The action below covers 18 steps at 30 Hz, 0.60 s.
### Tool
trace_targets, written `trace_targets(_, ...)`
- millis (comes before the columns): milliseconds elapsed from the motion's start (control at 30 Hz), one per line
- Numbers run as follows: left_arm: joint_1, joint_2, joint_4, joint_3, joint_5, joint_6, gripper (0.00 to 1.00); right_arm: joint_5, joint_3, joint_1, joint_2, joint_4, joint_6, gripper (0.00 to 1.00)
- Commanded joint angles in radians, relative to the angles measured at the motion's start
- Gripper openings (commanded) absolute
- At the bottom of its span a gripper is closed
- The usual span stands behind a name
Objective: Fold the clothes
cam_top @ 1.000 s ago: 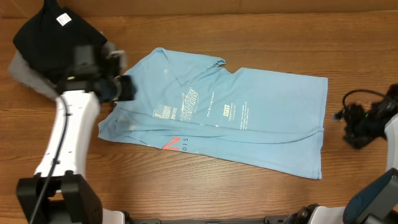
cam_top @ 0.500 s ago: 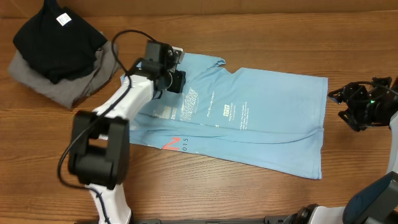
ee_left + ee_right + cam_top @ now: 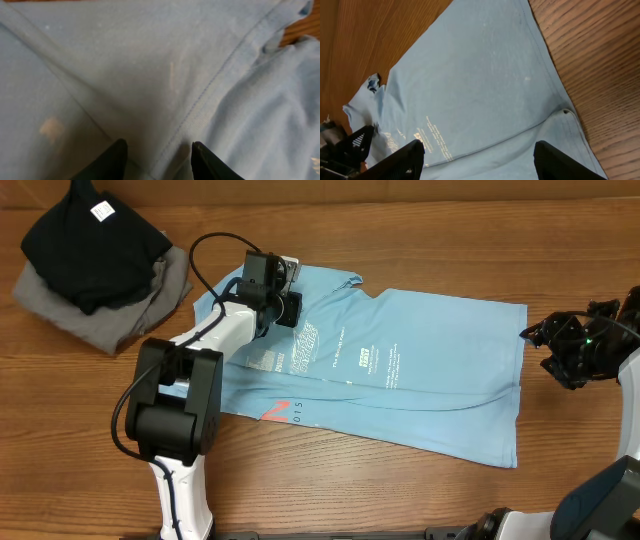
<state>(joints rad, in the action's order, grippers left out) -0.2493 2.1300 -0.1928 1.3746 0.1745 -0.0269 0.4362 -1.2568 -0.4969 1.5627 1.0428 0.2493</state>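
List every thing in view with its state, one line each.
T-shirt, spread out on the table, lettering up.
Grey garment, folded, bottom of the pile.
Black garment, folded, on top of the Grey garment.
Left gripper, open, over the T-shirt near its collar.
Right gripper, open, beside the T-shirt's hem.

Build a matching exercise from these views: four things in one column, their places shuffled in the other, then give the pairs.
1. light sky-blue cotton T-shirt
2. black folded garment with a white tag
3. grey folded garment
4. right gripper

A. bottom of the corner pile
B. beside the shirt's edge, off the fabric
C. spread flat in the middle
D. top of the corner pile

Pairs: 1-C, 2-D, 3-A, 4-B
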Motion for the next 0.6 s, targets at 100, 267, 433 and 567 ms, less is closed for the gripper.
trace_targets(100, -0.007, 0.028, 0.016, 0.020, -0.029, -0.007, 0.38, -0.017, -0.016, 0.005, -0.003, -0.009, -0.011, 0.73)
trace_targets(267, -0.007, 0.049, 0.022, 0.020, -0.026, -0.014, 0.24, -0.017, -0.016, 0.005, -0.003, -0.010, -0.011, 0.73)
trace_targets(433, -0.006, 0.045, 0.014, 0.038, -0.019, -0.117, 0.04, -0.017, -0.016, 0.005, -0.003, -0.014, -0.011, 0.73)
trace_targets(567, -0.003, 0.026, -0.030, 0.080, -0.017, -0.138, 0.04, -0.017, -0.016, 0.005, -0.003, -0.055, -0.011, 0.74)
